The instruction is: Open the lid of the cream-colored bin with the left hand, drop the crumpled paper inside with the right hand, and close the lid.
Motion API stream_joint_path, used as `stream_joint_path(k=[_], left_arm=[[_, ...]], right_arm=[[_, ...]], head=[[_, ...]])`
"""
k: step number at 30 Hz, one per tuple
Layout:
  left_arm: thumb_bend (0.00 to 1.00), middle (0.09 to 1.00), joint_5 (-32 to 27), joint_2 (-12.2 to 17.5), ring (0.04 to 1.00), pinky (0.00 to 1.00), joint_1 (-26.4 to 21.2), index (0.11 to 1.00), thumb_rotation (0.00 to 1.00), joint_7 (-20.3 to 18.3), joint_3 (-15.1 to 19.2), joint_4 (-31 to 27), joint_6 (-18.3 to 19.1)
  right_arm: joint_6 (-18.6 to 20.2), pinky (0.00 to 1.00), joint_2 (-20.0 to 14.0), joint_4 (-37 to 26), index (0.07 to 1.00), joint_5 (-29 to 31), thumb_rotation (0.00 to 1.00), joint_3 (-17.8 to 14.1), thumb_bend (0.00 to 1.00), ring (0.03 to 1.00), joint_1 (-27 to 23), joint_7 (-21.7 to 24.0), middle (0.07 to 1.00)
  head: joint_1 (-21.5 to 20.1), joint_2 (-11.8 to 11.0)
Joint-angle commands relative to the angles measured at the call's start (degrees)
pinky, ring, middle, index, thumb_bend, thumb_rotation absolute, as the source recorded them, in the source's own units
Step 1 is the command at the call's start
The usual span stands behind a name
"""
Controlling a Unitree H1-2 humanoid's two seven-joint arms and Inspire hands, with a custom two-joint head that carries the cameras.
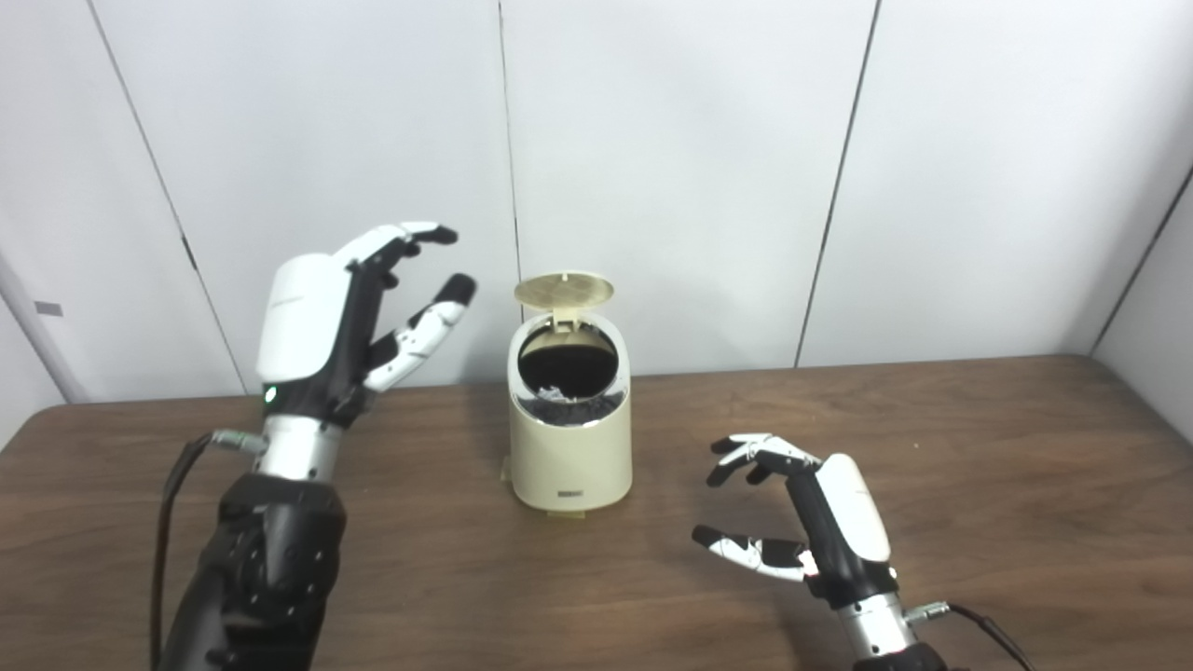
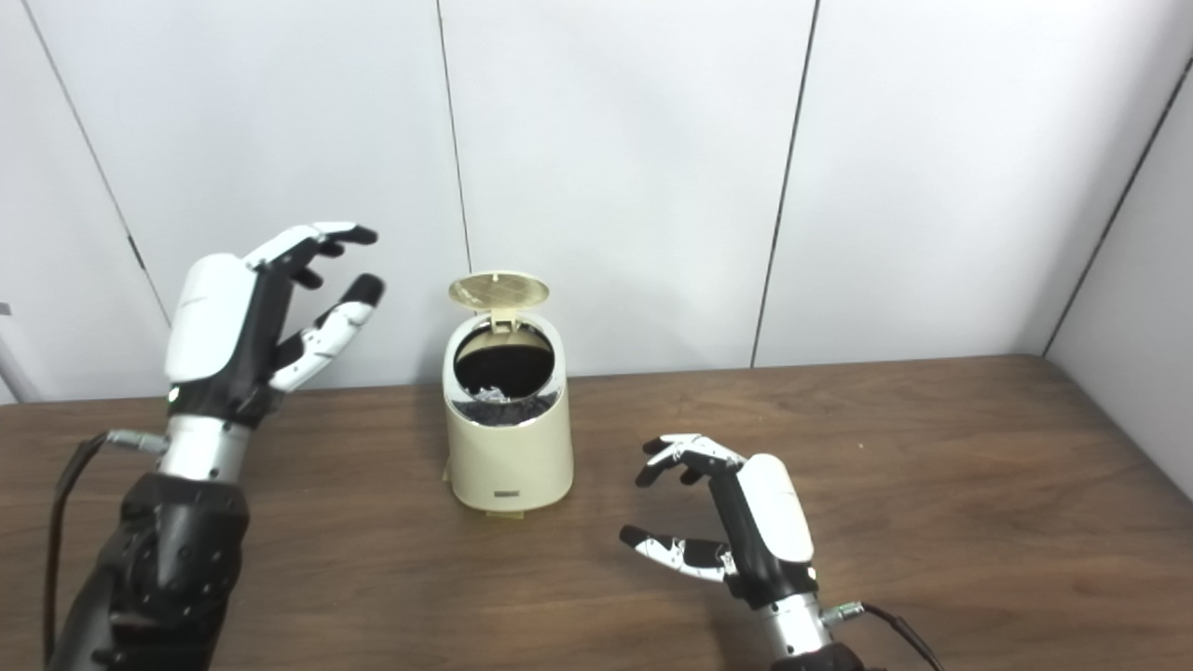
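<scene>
Bin (image 1: 569,457) lid (image 1: 564,290) up; dim contents, possibly crumpled paper (image 1: 559,398).

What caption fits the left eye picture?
Both hands, left and right, open beside the cream bin, lid up.

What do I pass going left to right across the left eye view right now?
Left hand, raised with fingers apart → cream-colored bin with its lid flipped up and crumpled paper inside → right hand, open, low over the table.
</scene>
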Motion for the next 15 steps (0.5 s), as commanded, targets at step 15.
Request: stream_joint_path(k=[15], left_arm=[[0.96,0.754,6.7,-0.43,0.719,0.57,-10.28,0.749,0.7,1.69,-7.59,9.87,-2.34]], right_arm=[[-3.21,0.48,0.96,7.87,0.496,-0.29,0.14,1.12,0.48,0.603,-0.72,-3.49,0.675]], head=[[0.52,-2.21]])
